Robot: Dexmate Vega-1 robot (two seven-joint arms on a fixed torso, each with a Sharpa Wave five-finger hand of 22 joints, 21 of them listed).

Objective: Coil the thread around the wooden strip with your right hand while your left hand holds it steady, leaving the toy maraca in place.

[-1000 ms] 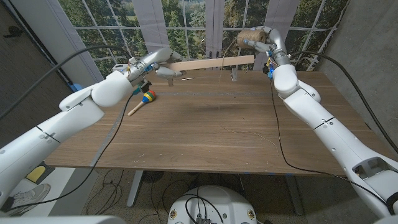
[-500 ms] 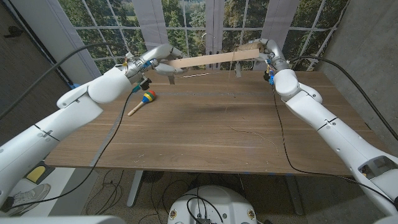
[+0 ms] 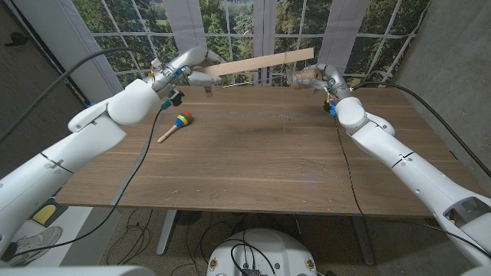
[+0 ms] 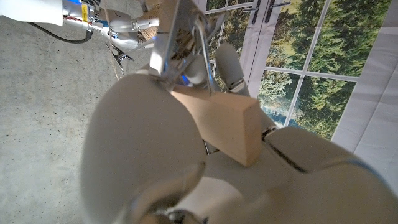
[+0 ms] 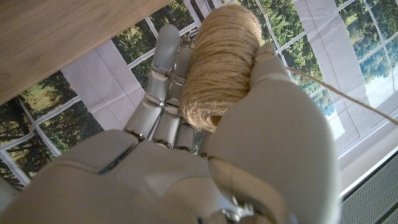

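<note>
My left hand [image 3: 193, 64] grips one end of the long wooden strip [image 3: 261, 63] and holds it in the air above the table's far edge; the left wrist view shows the strip's cut end [image 4: 233, 127] between the fingers. My right hand [image 3: 316, 76] holds a spool of tan thread [image 5: 225, 62], just below the strip's free right end. A thin thread [image 5: 348, 96] runs off the spool. The toy maraca [image 3: 178, 124], with a red, yellow and blue head and a wooden handle, lies on the table near my left arm.
The wooden table [image 3: 253, 161] stretches in front of both arms. A loose strand of thread [image 3: 318, 165] lies on it at the right. Windows with white frames stand behind the table. Black cables hang along both arms.
The left hand has raised the strip, tilting its right end upward. The right hand with the spool has dropped from beside the strip's end to below it.
</note>
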